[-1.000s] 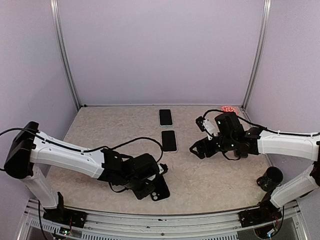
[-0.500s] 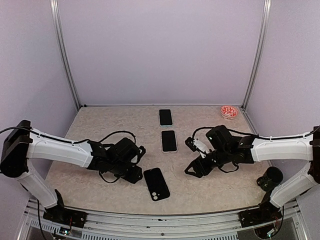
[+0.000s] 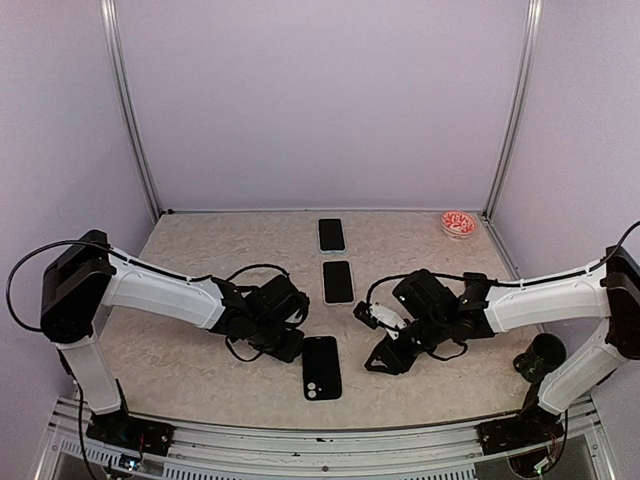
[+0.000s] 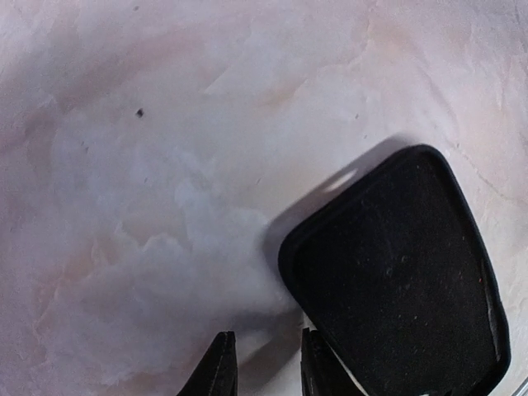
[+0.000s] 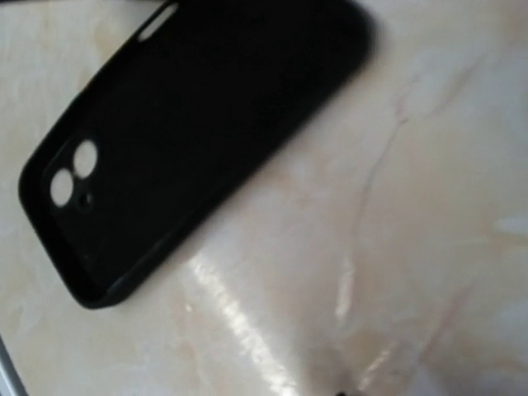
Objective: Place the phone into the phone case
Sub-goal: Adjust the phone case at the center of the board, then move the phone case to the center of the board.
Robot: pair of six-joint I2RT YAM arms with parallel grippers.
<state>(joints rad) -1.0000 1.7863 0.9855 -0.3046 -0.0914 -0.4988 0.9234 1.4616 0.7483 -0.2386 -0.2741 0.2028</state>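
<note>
Phone case [image 3: 322, 367] lies flat near the front edge, between both grippers. Its long axis runs front-to-back, camera cutouts at the near end. We see the left gripper [image 3: 288, 345] just beside its far-left corner, fingers [image 4: 219, 369] a narrow gap apart over bare table, holding nothing. Right gripper [image 3: 383, 357] sits slightly farther off on the case's right; its fingers are partly open, holding nothing; we cannot tell whether they are moving. Nearer phone [image 3: 338, 281] lies just beyond the case on the same axis, with a second phone [image 3: 331, 234] farther back. We judge both arms about equally near the nearer phone.
</note>
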